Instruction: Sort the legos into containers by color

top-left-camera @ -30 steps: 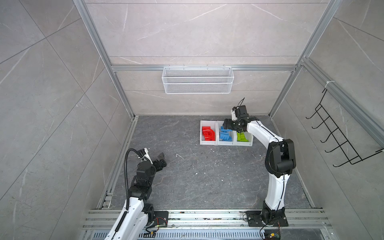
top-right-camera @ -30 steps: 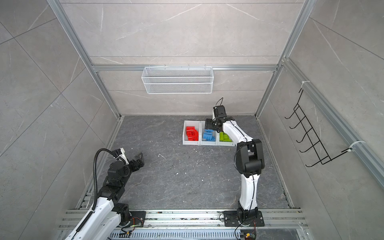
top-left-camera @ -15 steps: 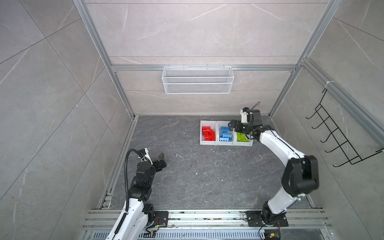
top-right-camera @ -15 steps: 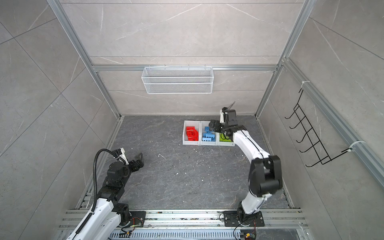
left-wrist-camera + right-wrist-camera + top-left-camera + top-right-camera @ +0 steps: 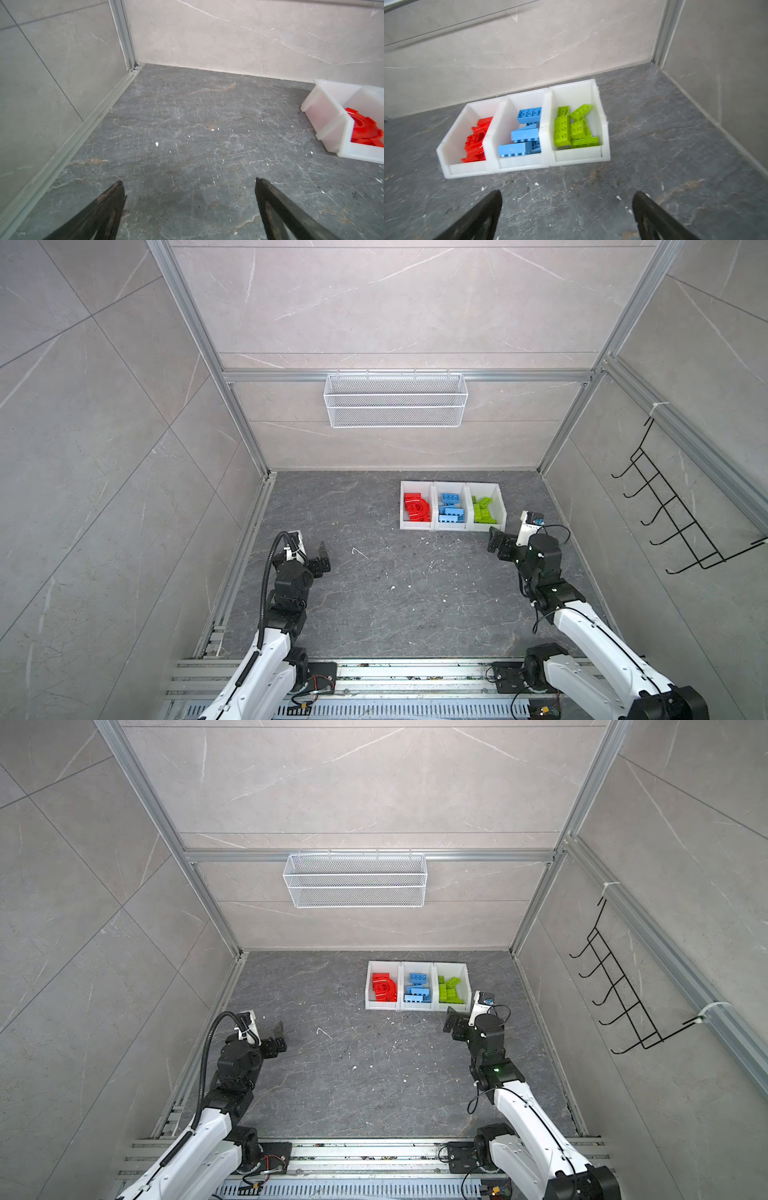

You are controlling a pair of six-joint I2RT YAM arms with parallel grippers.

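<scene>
left gripper (image 5: 324, 557): jaws spread wide, nothing between them. Held well above bare table (image 5: 386, 593) near the left wall, well apart from the bins. Nothing under it to pick.
table: no loose brick in both top views, only white specks. My read is that nothing is left to sort.
containers (image 5: 451, 528): three white bins joined in a row, near the back wall, right of centre. Low front lips face the arms, so reaching in from the front is easy.
red legos (image 5: 416, 508): left bin, arch piece on top of the pile.
blue legos (image 5: 451, 510): middle bin, loosely piled, some tipped on edge.
green legos (image 5: 482, 510): right bin, mostly flat, a couple lying crosswise.
sort check: one colour per bin, no mix seen in the right wrist view.
right gripper (image 5: 498, 544): jaws wide, empty. Just in front of the right bin's near corner, not touching it, pointed at the row.
status: looks done. Both tools carry no load, which fits the open jaws.
risk: right gripper is close to that corner, and a careless swing could nudge the row.
</scene>
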